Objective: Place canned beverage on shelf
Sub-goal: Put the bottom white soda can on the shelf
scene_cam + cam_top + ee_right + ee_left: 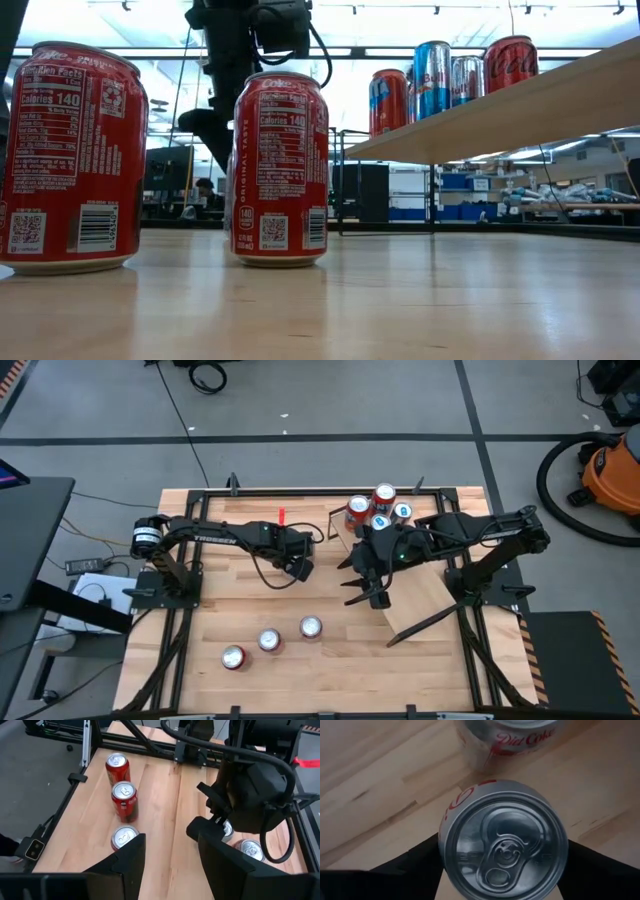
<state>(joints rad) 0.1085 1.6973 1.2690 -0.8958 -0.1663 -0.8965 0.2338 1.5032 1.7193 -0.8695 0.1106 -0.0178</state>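
Planked tabletop, seen from above, lies open across its middle. Three loose cans stand in a slanting row near the front edge. The shelf runs diagonally on the right half, with four cans bunched at its far end and the rest of the board bare. The left gripper hangs over the table's centre. The right gripper hovers just beside the shelf's inner edge.

At table height, two red cola cans fill the foreground, and bare wood stretches to the right under the raised shelf.

From the left wrist, a silver-topped can sits directly below, framed by that gripper. Whether it is clamped on the can cannot be told. A Diet Coke can stands just beyond it.

From the right wrist, that gripper's fingers stand apart with nothing between them. A clear lane of tabletop runs ahead, between the three loose cans and the left gripper.
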